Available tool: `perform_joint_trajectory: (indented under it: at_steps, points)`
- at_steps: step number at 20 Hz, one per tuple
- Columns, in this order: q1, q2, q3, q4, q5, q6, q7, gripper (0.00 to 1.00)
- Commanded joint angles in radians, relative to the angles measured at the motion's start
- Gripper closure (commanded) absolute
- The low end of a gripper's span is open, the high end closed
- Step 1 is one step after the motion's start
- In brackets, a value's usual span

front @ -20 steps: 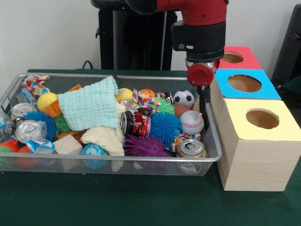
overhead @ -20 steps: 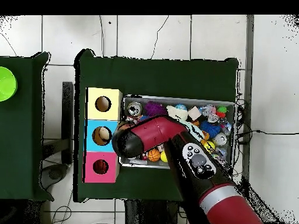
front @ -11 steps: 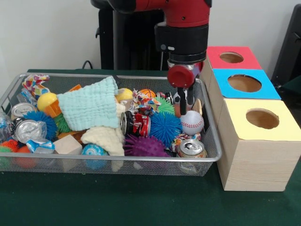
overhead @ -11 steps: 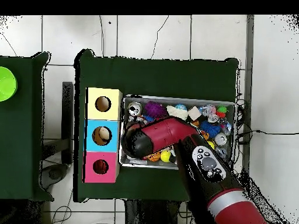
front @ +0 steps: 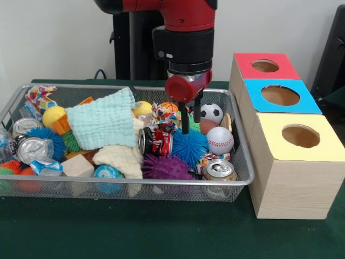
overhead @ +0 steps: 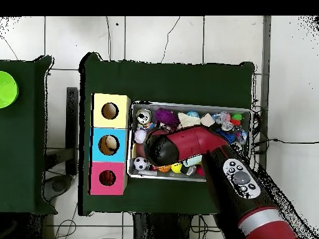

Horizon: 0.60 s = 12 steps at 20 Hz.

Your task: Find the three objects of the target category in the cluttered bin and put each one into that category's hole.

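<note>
Balls (front: 220, 140) lie among clutter in the bin (front: 243, 181); no writing is readable. Gripper (front: 191, 121) hangs above them, fingers (front: 185, 120) spread, holding nothing.

Green-covered table (front: 135, 232). On it: wire-mesh bin (front: 135, 189) full of clutter, and just beside the bin's end a wooden box (front: 291, 183) with three holed tops: red (front: 264, 66), blue (front: 280, 96), yellow (front: 301, 137). In the overhead view, a second green table (overhead: 22, 134) stands apart, carrying a green round thing (overhead: 6, 89).
</note>
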Motion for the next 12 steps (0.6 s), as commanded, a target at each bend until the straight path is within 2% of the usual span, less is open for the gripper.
perform_joint_trajectory:
  at_steps: [1, 12]
  points:
    - [-0.032, 0.059, -0.004, -0.093, -0.03, 0.062, 0.007, 0.0]
    - [-0.021, 0.11, -0.018, -0.09, -0.043, 0.03, 0.04, 0.0]
